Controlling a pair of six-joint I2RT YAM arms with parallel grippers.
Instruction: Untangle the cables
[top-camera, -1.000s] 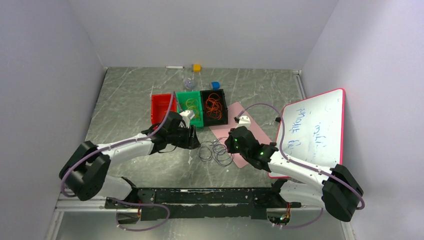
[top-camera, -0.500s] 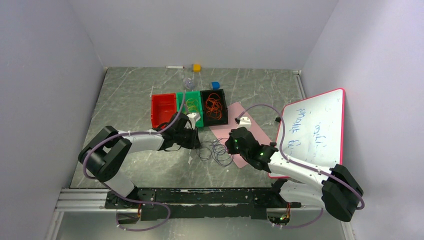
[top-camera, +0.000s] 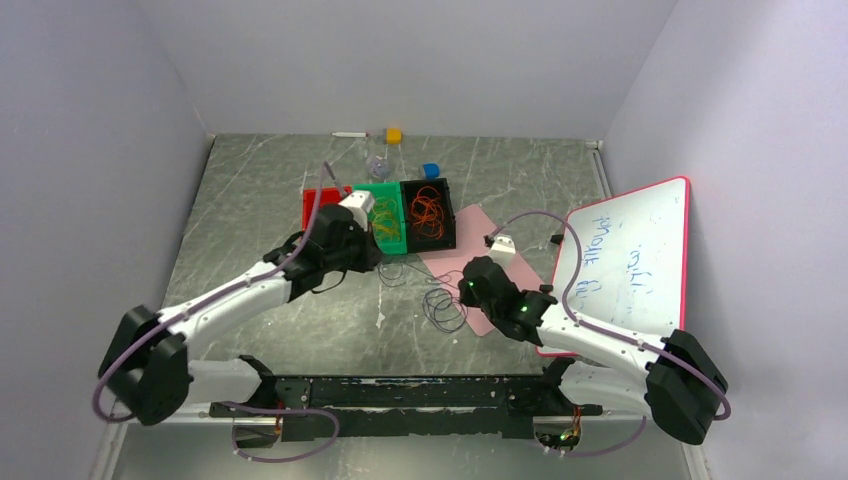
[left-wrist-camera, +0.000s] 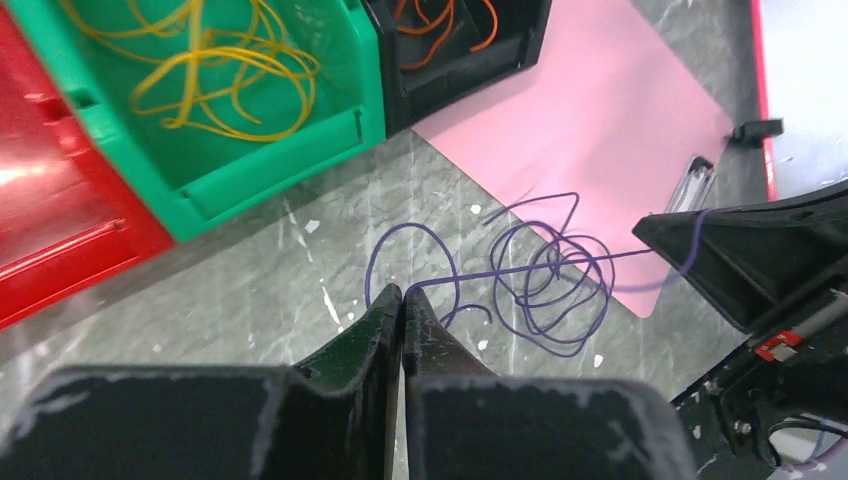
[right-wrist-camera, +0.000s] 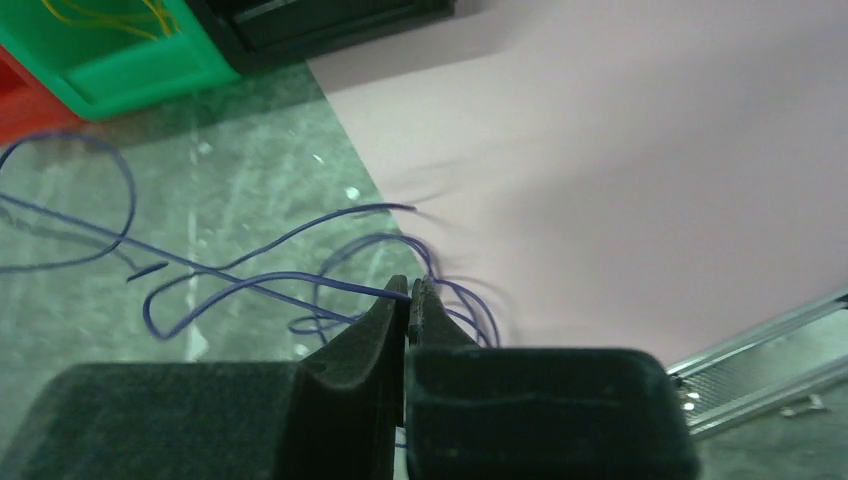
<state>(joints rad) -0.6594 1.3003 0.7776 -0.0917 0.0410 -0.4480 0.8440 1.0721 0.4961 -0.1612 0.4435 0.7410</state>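
Note:
A tangle of dark purple cables (top-camera: 444, 306) lies on the table at the edge of a pink sheet (top-camera: 474, 243). My left gripper (top-camera: 377, 261) is shut on one purple strand (left-wrist-camera: 520, 266), which runs taut across the tangle (left-wrist-camera: 551, 287) to my right gripper (top-camera: 463, 291). In the left wrist view the fingertips (left-wrist-camera: 385, 297) meet over that strand. My right gripper (right-wrist-camera: 410, 288) is shut on a purple cable (right-wrist-camera: 260, 279) above the sheet's edge. Yellow cables (left-wrist-camera: 218, 68) lie in a green bin (top-camera: 392, 241), and orange cables (top-camera: 428, 211) in a black bin (top-camera: 447, 238).
A red bin (top-camera: 318, 208) stands left of the green one, behind my left wrist. A whiteboard with a red rim (top-camera: 626, 262) leans at the right. A yellow block (top-camera: 394, 135), a blue block (top-camera: 431, 170) and a clear item (top-camera: 377, 165) sit further back. A metal clip (right-wrist-camera: 762, 375) lies by the pink sheet (right-wrist-camera: 620, 150).
My left gripper closed on a purple strand and drew back-left toward the bins, pulling the strand taut. The right gripper stayed shut and almost still.

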